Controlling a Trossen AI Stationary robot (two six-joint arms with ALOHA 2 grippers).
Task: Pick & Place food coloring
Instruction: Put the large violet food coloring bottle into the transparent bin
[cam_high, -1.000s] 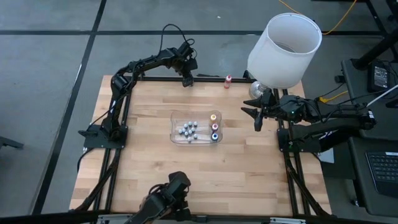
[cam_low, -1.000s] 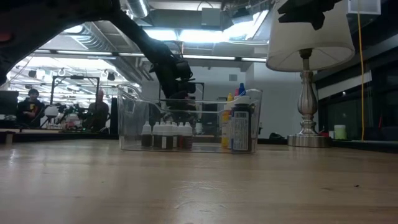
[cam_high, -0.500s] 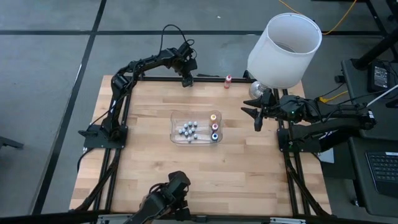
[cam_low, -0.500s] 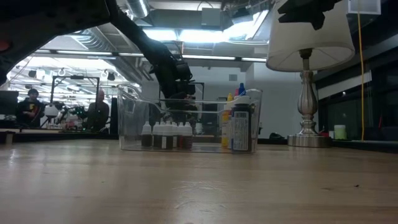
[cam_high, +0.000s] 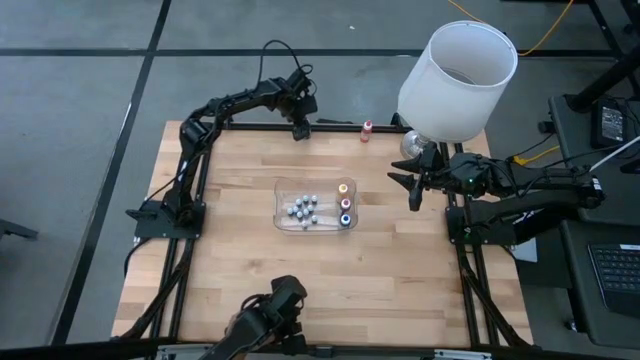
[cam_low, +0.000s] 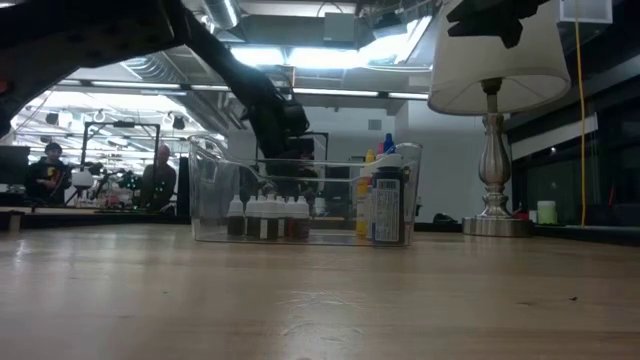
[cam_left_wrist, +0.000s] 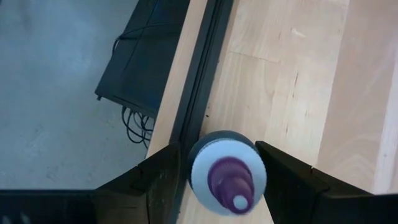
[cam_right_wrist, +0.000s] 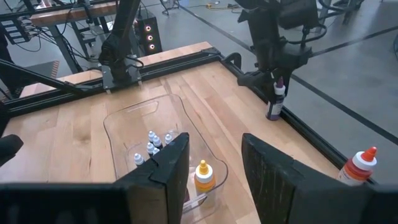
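- Left gripper (cam_high: 301, 128) at the bench's (cam_high: 240, 250) far edge, toward the left corner; fingers (cam_left_wrist: 158, 180) part-spread around a dark purple bottle (cam_left_wrist: 229, 177), which stands upright at that edge (cam_right_wrist: 274, 99).
- Right gripper (cam_high: 412, 187) hovers above the bench's right edge, near the lamp (cam_high: 455, 80); fingers part-spread, holding nothing.
- Clear bin (cam_high: 283, 222) mid-bench; yellow-orange bottle (cam_high: 344, 187), further bottles and small pale-capped ones inside.
- Red bottle (cam_high: 367, 131) stands on the far edge.
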